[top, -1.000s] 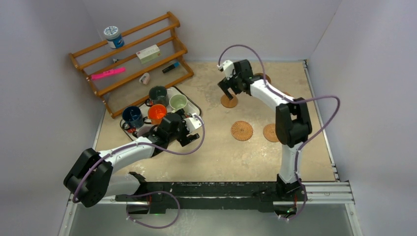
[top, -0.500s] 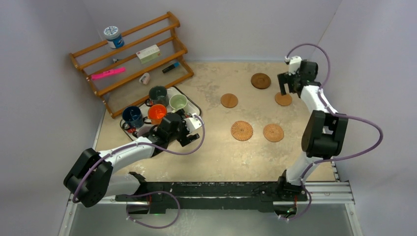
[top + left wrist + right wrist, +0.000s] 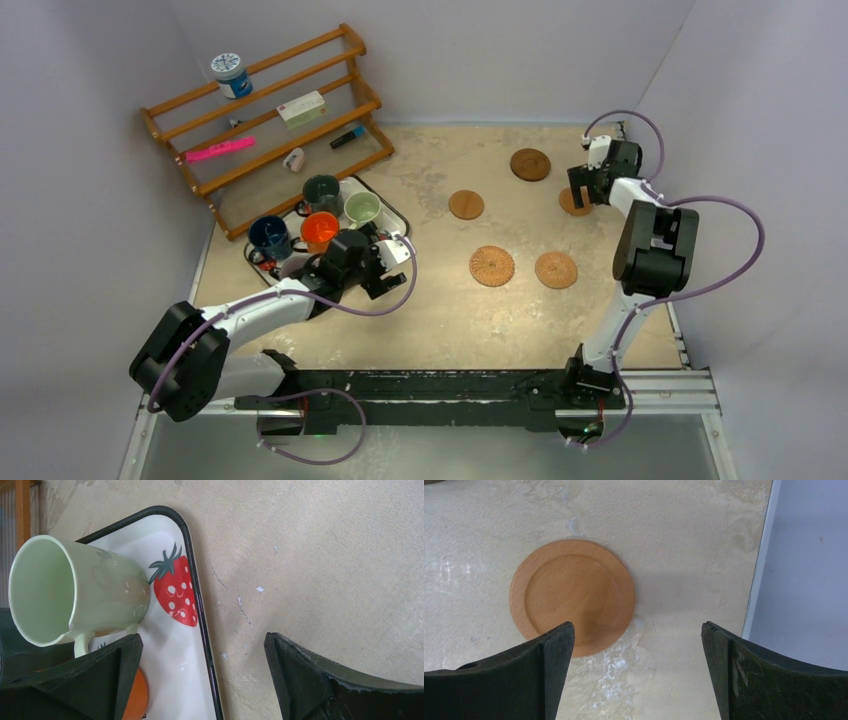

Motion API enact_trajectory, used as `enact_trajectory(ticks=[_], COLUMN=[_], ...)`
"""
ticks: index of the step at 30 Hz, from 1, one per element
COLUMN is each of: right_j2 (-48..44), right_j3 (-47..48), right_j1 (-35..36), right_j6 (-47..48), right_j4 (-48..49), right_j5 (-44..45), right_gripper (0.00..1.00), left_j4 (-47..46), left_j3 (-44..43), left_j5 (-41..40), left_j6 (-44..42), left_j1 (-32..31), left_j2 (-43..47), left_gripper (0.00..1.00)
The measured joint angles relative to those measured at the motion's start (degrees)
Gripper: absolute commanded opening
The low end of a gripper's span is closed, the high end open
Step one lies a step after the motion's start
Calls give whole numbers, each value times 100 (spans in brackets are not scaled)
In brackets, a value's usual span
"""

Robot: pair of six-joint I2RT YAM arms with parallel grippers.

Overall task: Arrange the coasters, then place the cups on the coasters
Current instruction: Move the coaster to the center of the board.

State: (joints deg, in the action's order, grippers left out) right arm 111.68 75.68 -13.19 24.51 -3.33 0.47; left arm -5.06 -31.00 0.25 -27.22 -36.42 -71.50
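Observation:
Several brown coasters lie on the table's right half: a dark one, a plain one, a woven wicker one, one beside it and a light wooden one. My right gripper hangs open over that last coaster, whose lower edge lies under the left finger in the right wrist view. The cups stand on the tray: pale green, orange, dark grey-green, dark blue. My left gripper is open and empty at the tray's near right edge, below the pale green cup.
The white strawberry-print tray has a black rim. A wooden rack at the back left holds a blue-and-white jar and small items. A metal rail and a wall border the table just right of my right gripper.
My right arm swung from the plain coaster at mid-back to the light wooden coaster at the right edge and came down closer to it. The left arm stayed still.

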Motion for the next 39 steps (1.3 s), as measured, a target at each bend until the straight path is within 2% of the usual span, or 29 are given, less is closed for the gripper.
enact_trajectory(ticks=[14,39], right_j2=[315,-66], right_j3=[177,-387], right_j1=[-22,-503], right_j6=[367,1106], right_j4=[74,251], right_j5=[372,398], right_gripper=[99,99], left_j4=[-2,-2], left_j3=[0,0], left_j5=[20,63], left_j6=[0,0], left_j1=[0,0], left_j2=[-2,-114], left_gripper=[100,100])
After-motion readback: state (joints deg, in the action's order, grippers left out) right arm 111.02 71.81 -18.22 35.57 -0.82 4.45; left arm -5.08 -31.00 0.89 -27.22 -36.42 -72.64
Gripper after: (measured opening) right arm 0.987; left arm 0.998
